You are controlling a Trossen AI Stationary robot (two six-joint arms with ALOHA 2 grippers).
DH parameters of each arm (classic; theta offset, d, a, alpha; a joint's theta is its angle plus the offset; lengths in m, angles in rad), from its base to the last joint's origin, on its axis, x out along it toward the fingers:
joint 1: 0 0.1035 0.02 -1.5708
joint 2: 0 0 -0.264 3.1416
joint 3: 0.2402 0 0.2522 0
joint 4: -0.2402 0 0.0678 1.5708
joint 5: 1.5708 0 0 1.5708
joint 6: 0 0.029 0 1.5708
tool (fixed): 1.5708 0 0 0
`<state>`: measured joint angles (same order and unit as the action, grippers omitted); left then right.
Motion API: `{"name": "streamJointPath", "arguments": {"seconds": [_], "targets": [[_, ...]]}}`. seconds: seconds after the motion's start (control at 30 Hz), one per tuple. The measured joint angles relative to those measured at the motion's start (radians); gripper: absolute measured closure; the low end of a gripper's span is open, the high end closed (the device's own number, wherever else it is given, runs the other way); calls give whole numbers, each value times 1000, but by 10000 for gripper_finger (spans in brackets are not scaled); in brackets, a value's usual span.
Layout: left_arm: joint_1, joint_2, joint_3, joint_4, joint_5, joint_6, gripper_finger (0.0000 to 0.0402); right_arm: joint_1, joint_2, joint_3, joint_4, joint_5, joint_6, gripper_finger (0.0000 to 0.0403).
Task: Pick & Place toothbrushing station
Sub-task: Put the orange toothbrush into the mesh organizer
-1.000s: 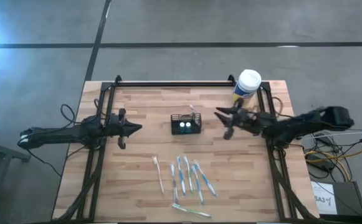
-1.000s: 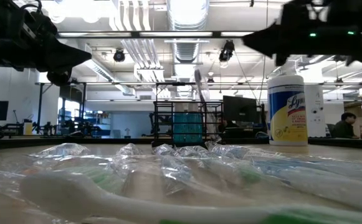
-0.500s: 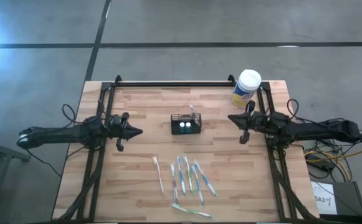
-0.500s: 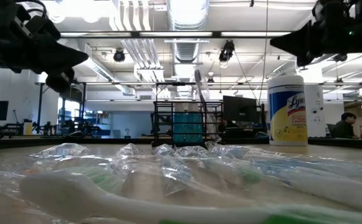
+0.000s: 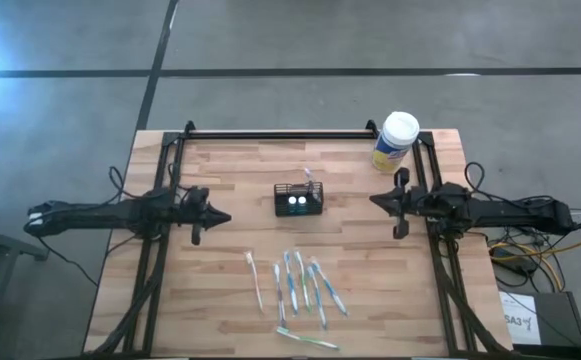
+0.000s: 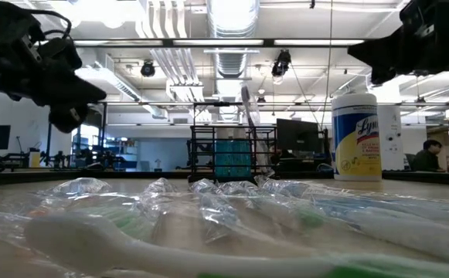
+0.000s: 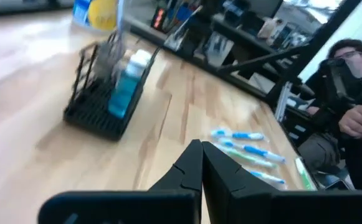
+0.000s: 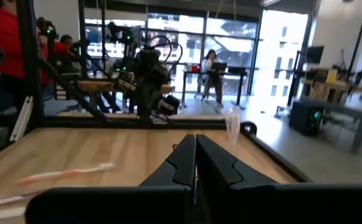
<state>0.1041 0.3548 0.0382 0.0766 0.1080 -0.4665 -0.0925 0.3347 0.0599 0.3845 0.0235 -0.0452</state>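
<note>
At the middle of the surface [image 5: 220, 160], in the high view, stands the toothbrushing station [image 5: 299, 201], a small black caddy with its long axis running across, from one arm toward the other. The left end effector [image 5: 217, 216] hangs to the caddy's left, slightly nearer the front edge; the right end effector [image 5: 382, 201] hangs to the caddy's right, level with it. Both sit well apart from the caddy and at much the same remove, so neither arm looks clearly nearer. Wrapped toothbrushes [image 5: 298, 285] lie in front of the caddy, and a yellow canister [image 5: 394, 141] stands behind and to its right.

In the low view, the caddy [image 6: 228, 153] rises beyond the wrapped toothbrushes [image 6: 209, 208], upright, with the canister [image 6: 356, 136] to its right.

In the left wrist view, the left end effector [image 7: 201, 151] has its fingers pressed together, and the caddy [image 7: 109, 93] lies ahead and off to one side, showing a long flank.

In the right wrist view, the right end effector [image 8: 195, 144] is likewise closed on nothing; the caddy is mostly hidden behind the fingers, so this arm already points toward it.
</note>
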Motion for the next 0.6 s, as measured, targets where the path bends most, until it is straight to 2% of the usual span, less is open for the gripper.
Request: {"name": "streamJointPath", "arguments": {"seconds": [0.13, 0.27, 0.43, 0.6], "targets": [[-20, 17, 83, -117, -130, -42, 399, 0, -1, -19, 15, 1, -13, 394], [-57, 75, 249, -287, -179, -76, 400, 0, 0, -23, 14, 1, -15, 394], [-163, 233, 500, -587, -225, -223, 400, 1, 1, -23, 14, 2, -15, 394], [-335, 439, 690, -697, -293, -401, 400, 1, 1, -23, 10, 1, -25, 394]]}}
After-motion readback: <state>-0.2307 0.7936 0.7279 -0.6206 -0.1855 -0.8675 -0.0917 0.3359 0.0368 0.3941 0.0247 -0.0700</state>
